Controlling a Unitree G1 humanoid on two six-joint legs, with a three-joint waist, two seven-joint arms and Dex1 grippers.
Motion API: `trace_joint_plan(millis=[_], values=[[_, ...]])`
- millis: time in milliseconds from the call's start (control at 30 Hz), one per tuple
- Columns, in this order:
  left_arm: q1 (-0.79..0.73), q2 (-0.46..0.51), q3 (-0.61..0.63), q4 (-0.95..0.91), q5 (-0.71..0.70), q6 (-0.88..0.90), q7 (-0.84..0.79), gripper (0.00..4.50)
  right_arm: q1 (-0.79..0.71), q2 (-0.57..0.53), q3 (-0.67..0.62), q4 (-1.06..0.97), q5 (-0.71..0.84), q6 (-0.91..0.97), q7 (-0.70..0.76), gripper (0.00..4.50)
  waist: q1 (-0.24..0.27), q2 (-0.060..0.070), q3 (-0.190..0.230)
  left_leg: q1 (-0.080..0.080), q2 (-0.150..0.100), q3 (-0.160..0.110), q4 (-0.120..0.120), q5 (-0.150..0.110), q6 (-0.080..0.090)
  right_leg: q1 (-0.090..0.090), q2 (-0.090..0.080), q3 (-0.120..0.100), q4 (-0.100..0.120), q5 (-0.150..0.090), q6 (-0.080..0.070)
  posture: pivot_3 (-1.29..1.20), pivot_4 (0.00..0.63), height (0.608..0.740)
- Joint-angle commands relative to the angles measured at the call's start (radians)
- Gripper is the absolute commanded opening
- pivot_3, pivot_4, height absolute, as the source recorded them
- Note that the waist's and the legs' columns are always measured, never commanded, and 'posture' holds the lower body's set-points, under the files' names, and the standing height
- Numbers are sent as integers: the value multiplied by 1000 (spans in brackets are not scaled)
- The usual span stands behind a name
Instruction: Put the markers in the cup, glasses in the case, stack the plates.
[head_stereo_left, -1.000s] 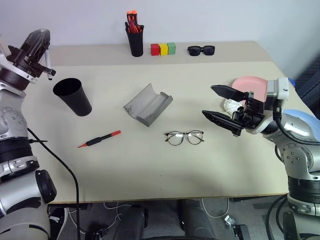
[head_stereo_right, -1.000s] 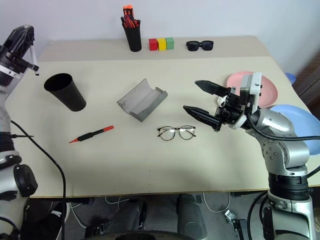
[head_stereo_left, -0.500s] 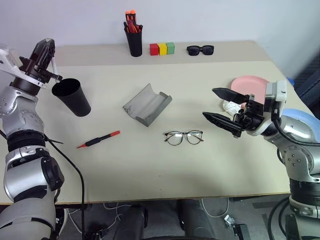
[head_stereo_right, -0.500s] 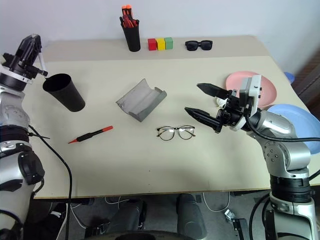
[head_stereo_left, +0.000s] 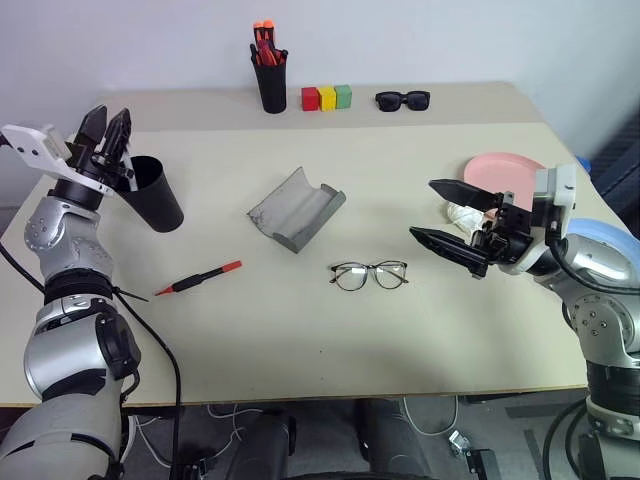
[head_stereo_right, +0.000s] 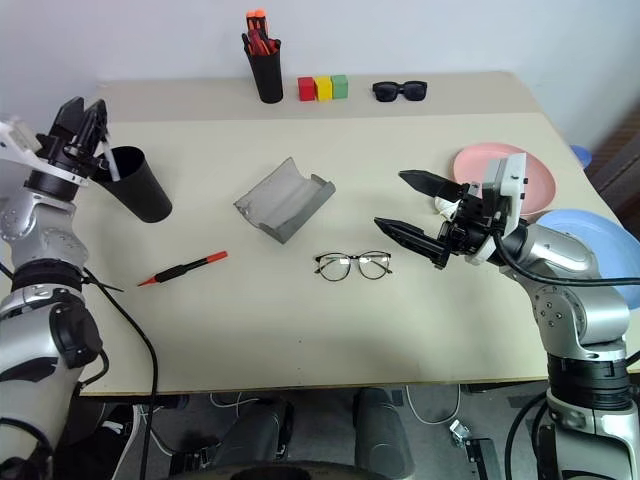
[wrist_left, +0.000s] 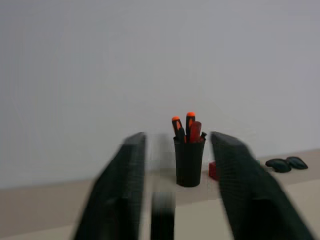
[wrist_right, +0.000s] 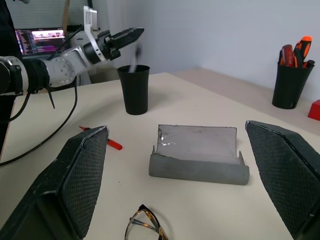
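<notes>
My left gripper (head_stereo_left: 108, 125) stands open just above the rim of the black cup (head_stereo_left: 150, 195) at the table's left. A slim marker (head_stereo_right: 112, 166) slants loose at the cup's mouth, below the parted fingers (wrist_left: 120, 190). Another marker (head_stereo_left: 198, 278), black with a red-orange end, lies on the table in front of the cup. The grey case (head_stereo_left: 296, 208) lies open mid-table, and the wire-framed glasses (head_stereo_left: 369, 274) rest in front of it. My right gripper (head_stereo_left: 423, 208) hovers open to the right of the glasses. The pink plate (head_stereo_left: 500, 170) and blue plate (head_stereo_left: 610, 250) sit apart at the right.
A black pen holder (head_stereo_left: 270, 80) with orange-capped pens, three coloured blocks (head_stereo_left: 327, 97) and black sunglasses (head_stereo_left: 402, 99) line the back of the table. A crumpled white thing (head_stereo_left: 462, 212) lies beside the pink plate, behind my right gripper.
My left gripper came down over the cup and opened, letting go of the marker it held. The right arm stayed where it was.
</notes>
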Motion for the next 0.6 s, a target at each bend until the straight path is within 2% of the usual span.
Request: trace_joint_plan(millis=[33,67,200,267,333,400,500,600], values=[[-6,9,18,-30,-7,-30,-11,4230,0,-18,-32,-43,9,-5,-2,4500,-1,0,0,0,0,0,0,0,0,0,0,0,0,0,0,0,150,740],[-6,8,17,-37,-7,-29,-9,4421,0,-19,-32,-42,8,-6,-1,4500,-1,0,0,0,0,0,0,0,0,0,0,0,0,0,0,0,150,740],[7,9,5,-107,-8,26,12,4421,1,-16,-29,-38,1,-10,0,4500,0,0,0,0,0,0,0,0,0,0,0,0,0,0,0,0,150,740],[35,14,-23,-189,-3,130,23,4421,0,-14,-28,-34,-1,-13,-1,4500,-1,0,0,0,0,0,0,0,0,0,0,0,0,0,0,0,150,740],[96,28,-50,-351,-47,323,0,4421,4,-14,-29,-33,-5,-16,1,4500,-2,0,0,0,0,0,0,0,0,0,0,0,0,0,0,0,150,740],[177,73,-77,-574,-130,602,-9,4421,7,-15,-31,-29,-5,-16,6,4500,-7,0,0,0,0,0,0,0,0,0,0,0,1,0,0,0,150,740],[306,159,-107,-846,-215,832,-70,4421,16,-22,-32,-26,-7,-20,25,4500,-13,0,0,-1,1,-1,0,0,0,-2,0,0,1,0,0,0,150,740],[473,318,-144,-1035,-250,998,-216,4421,27,-26,-29,-27,-13,-29,46,4500,-22,0,0,-1,1,-1,-1,0,0,-2,0,0,1,0,0,0,150,740]])
